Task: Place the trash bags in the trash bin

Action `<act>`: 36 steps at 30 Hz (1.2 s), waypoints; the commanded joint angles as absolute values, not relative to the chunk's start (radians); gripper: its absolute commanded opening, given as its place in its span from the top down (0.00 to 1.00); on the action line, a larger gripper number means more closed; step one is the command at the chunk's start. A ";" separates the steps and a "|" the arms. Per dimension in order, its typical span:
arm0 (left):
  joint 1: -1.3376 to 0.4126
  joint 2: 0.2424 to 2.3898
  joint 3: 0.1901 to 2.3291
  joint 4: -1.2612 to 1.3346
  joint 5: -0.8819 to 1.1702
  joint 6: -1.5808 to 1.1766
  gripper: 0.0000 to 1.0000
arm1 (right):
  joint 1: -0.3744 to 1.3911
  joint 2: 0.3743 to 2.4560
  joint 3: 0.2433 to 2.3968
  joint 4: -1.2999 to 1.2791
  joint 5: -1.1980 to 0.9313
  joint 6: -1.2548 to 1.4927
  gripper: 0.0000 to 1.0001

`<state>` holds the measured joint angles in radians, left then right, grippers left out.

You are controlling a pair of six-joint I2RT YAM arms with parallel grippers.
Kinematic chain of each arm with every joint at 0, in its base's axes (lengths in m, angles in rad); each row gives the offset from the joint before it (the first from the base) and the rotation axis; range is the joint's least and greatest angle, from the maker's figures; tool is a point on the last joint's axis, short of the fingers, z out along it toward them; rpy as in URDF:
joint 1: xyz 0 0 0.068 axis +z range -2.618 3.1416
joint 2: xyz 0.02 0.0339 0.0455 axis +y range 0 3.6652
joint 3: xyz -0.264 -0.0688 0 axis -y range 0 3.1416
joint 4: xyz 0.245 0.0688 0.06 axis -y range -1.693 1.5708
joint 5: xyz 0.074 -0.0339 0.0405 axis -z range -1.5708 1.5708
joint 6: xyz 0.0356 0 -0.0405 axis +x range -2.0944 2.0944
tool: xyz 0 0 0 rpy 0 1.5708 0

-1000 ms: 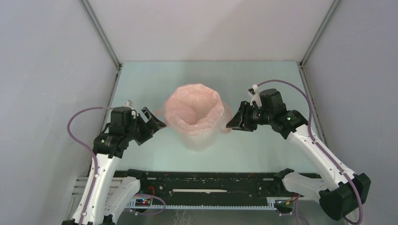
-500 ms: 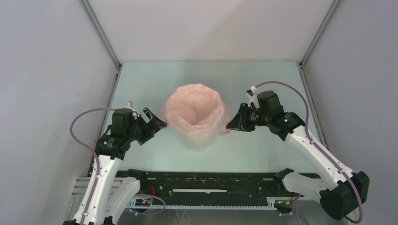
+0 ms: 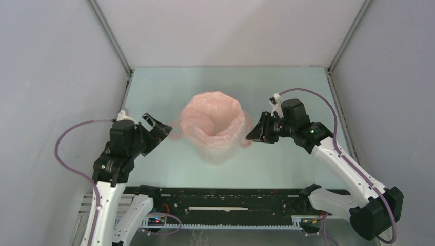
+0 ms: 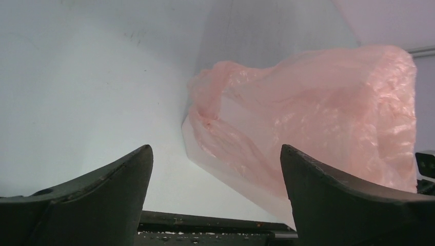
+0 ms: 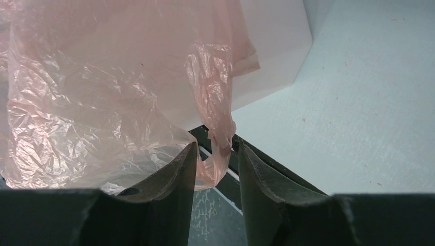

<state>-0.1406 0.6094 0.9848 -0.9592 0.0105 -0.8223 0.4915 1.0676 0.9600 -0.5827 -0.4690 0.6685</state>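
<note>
The right end effector (image 3: 250, 137) is narrowed around the loop handle (image 5: 221, 130) of the pale-pink plastic bag (image 3: 215, 115), grip uncertain, probably to line the white faceted bin (image 5: 277, 51).

The bin (image 3: 218, 155) stands mid-counter (image 3: 287, 87), the bag (image 3: 205, 120) inside it and folded over its rim. The left hand (image 3: 160, 125) lies apart to its left. The right hand (image 3: 255, 129) is close on its right, a bag handle (image 5: 219, 134) between its fingers.

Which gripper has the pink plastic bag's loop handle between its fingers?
The right gripper: the pink bag's handle hangs between its fingers. The left gripper gapes, empty.
</note>
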 commanded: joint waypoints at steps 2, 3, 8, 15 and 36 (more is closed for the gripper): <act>-0.132 0.681 0.863 -0.792 0.093 -0.864 0.08 | 0.492 1.085 0.963 -0.536 -0.469 0.649 0.58; -0.132 0.695 0.842 -0.766 0.117 -0.868 0.11 | 0.494 1.091 0.963 -0.532 -0.469 0.646 0.58; -0.132 0.783 0.744 -0.638 0.203 -0.860 0.45 | 0.498 1.139 0.935 -0.470 -0.482 0.636 0.69; -0.143 0.932 0.627 -0.511 0.353 -0.841 0.87 | 0.499 1.204 0.879 -0.417 -0.494 0.620 0.83; -0.513 1.166 0.684 -0.337 0.344 -0.966 0.88 | 0.277 1.048 0.948 -0.746 -0.426 0.425 0.52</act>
<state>-0.4713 1.1469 0.6258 -0.3725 0.3450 -0.9546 0.3378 1.1198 0.8783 -0.5774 -0.4721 0.5350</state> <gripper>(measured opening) 0.121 0.422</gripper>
